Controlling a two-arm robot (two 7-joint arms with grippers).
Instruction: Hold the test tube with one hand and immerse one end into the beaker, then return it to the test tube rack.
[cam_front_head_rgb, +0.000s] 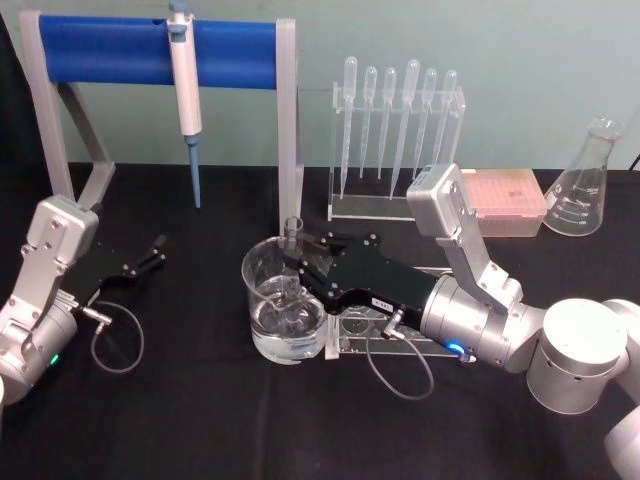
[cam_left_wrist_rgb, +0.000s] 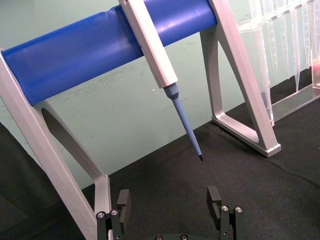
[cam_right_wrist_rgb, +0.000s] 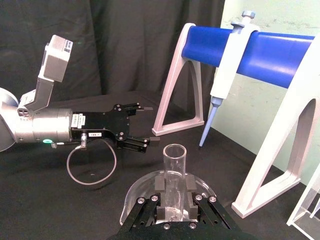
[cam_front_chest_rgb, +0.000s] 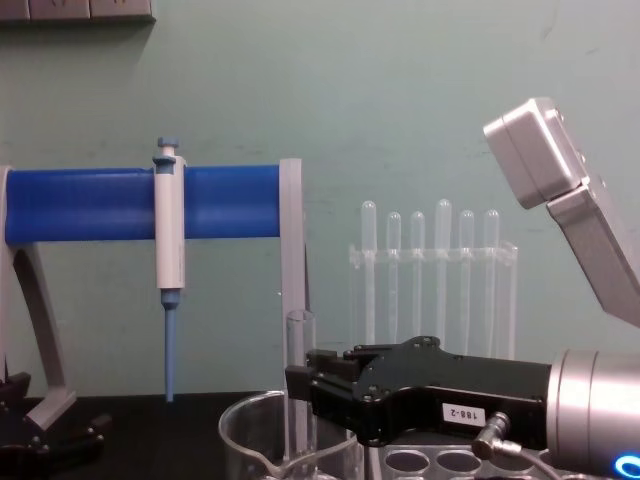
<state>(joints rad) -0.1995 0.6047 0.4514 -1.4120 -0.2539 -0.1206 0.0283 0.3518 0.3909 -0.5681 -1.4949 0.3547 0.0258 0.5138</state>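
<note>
The test tube (cam_front_head_rgb: 292, 235) stands upright, its flared rim up, with my right gripper (cam_front_head_rgb: 294, 264) shut on its upper part. Its lower part reaches down inside the beaker (cam_front_head_rgb: 262, 285), a wide glass cylinder holding water at the table's centre. In the right wrist view the test tube (cam_right_wrist_rgb: 174, 165) sits between the black fingers (cam_right_wrist_rgb: 160, 183), above the beaker rim (cam_right_wrist_rgb: 131, 200). In the chest view the test tube (cam_front_chest_rgb: 300, 350) drops past the beaker's spouted rim (cam_front_chest_rgb: 250, 445). My left gripper (cam_front_head_rgb: 152, 254) rests open at the far left, well apart from the beaker.
A blue-bar stand (cam_front_head_rgb: 110, 48) with a hanging white-and-blue pipettor (cam_front_head_rgb: 185, 90) stands at the back left. A rack of plastic pipettes (cam_front_head_rgb: 398, 130), a pink box (cam_front_head_rgb: 505, 200) and a conical flask (cam_front_head_rgb: 585, 185) line the back right. A clear holed rack (cam_front_head_rgb: 350, 335) lies under my right gripper.
</note>
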